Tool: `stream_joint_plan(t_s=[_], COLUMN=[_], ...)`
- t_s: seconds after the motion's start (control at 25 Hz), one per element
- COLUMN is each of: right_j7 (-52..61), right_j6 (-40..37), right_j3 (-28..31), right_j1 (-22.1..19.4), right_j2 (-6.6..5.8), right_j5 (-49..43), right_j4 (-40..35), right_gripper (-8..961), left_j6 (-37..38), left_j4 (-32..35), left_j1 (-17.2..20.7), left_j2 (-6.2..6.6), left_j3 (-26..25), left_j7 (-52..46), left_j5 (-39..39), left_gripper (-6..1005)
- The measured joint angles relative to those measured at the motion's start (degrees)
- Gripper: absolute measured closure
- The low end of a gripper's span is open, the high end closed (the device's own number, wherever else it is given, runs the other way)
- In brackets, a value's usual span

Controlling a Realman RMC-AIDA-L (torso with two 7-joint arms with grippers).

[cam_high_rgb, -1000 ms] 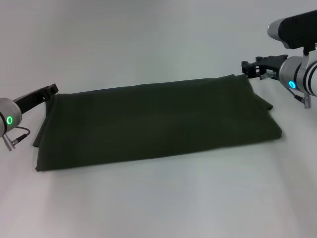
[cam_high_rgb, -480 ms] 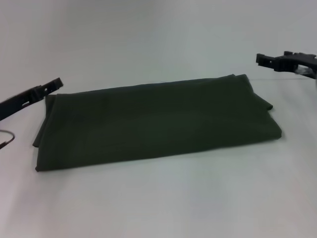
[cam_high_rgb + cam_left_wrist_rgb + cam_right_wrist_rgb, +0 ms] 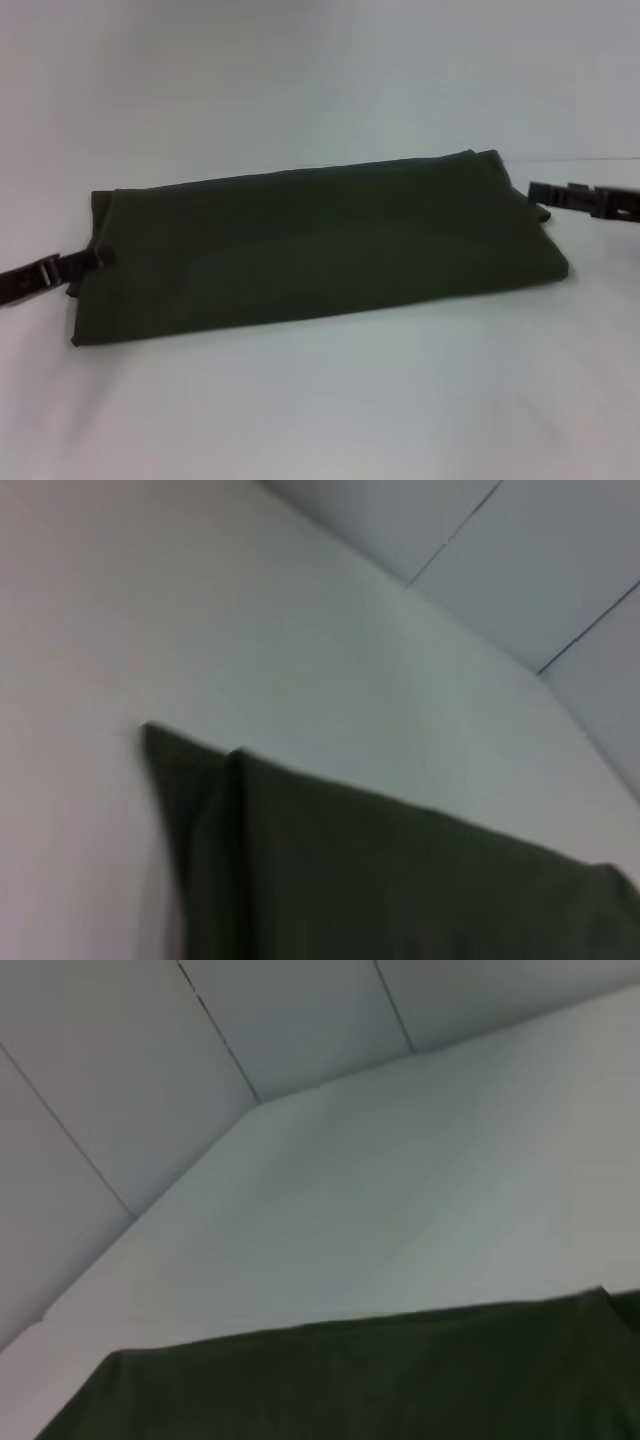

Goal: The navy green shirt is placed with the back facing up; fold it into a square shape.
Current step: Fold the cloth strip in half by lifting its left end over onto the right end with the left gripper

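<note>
Two dark arms reach in over a pale, plain desk (image 3: 320,410), one from each side. The desk is smooth and nearly white. In the wrist views light wall panels with thin dark seams stand behind its far edge.

The navy green shirt (image 3: 320,250) lies flat near the middle of the desk, folded into a long band that runs from left to right. Only plain cloth shows on top. At its left end a narrow lower layer sticks out past the upper one, and this step also shows in the left wrist view (image 3: 400,880). The right wrist view shows one long straight edge of the cloth (image 3: 350,1380).

The left pincer (image 3: 95,258) is at the left short edge of the shirt, its tip on or just over the cloth. Half a second ago it was higher, near the far left corner. The right pincer (image 3: 545,192) is just beside the right end of the shirt, lower and nearer to it than before. For both pincers I cannot tell whether they are released or clenched. The shirt itself has not shifted.
</note>
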Motion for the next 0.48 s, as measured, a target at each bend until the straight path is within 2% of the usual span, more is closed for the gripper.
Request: stream_joint_plan(t_s=[0.16, 0.48], right_j7=[-0.06, -0.41], right_j6=[0.42, 0.63], right_j3=[0.05, -0.33], right_j1=[-0.59, -1.09], right_j2=[-0.01, -0.02], right_j5=[0.01, -0.06], right_j4=[0.07, 0.67], right_gripper=[26, 28], left_j6=[-1.33, -3.81], left_j4=[-0.11, -0.06], left_j1=[-0.45, -0.57], left_j2=[0.05, -0.04], left_j3=[0.69, 1.76], left_j7=[-3.26, -4.21], left_j5=[3.29, 4.57], left_gripper=[261, 265])
